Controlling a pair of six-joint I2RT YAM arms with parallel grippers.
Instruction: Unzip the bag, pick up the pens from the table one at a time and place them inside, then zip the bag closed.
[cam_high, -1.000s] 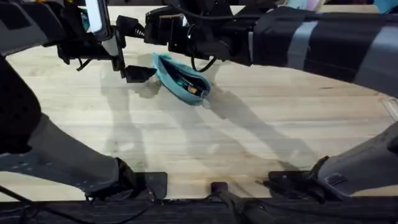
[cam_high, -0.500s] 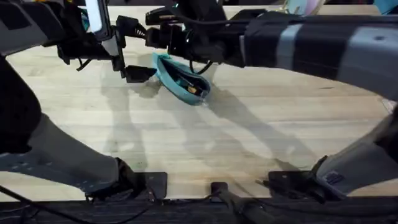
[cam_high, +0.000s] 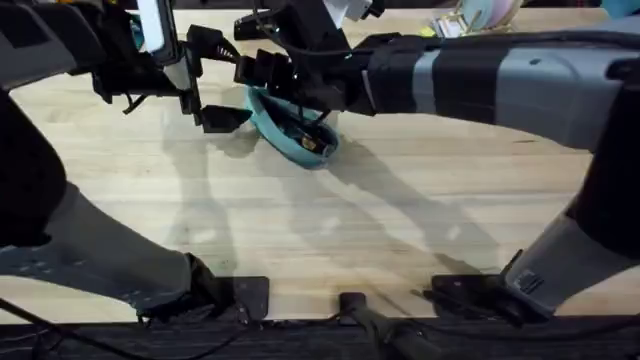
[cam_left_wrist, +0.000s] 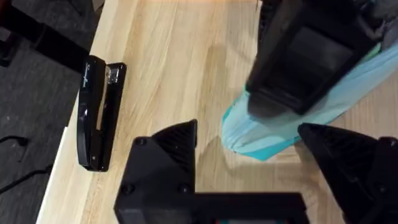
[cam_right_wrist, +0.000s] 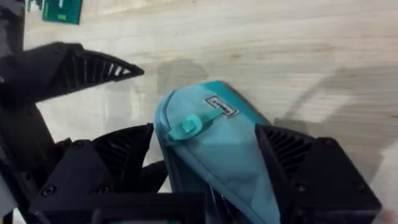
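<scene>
Wide bare table (cam_high: 330, 220) in front of the bag (cam_high: 285, 140); both grippers crowding its far end.

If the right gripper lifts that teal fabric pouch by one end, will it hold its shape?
Probably not. The soft teal fabric pouch already creases and sags on the wooden table, so it would likely droop. Its open mouth shows contents in the overhead view, which might shift or slide out.

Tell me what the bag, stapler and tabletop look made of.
The bag: soft teal fabric, matte, with a sewn label and a rubbery-looking zip pull. The stapler: glossy black body, probably plastic or painted metal, with a shiny metal part. The table: pale wood, visible plank grain.
</scene>
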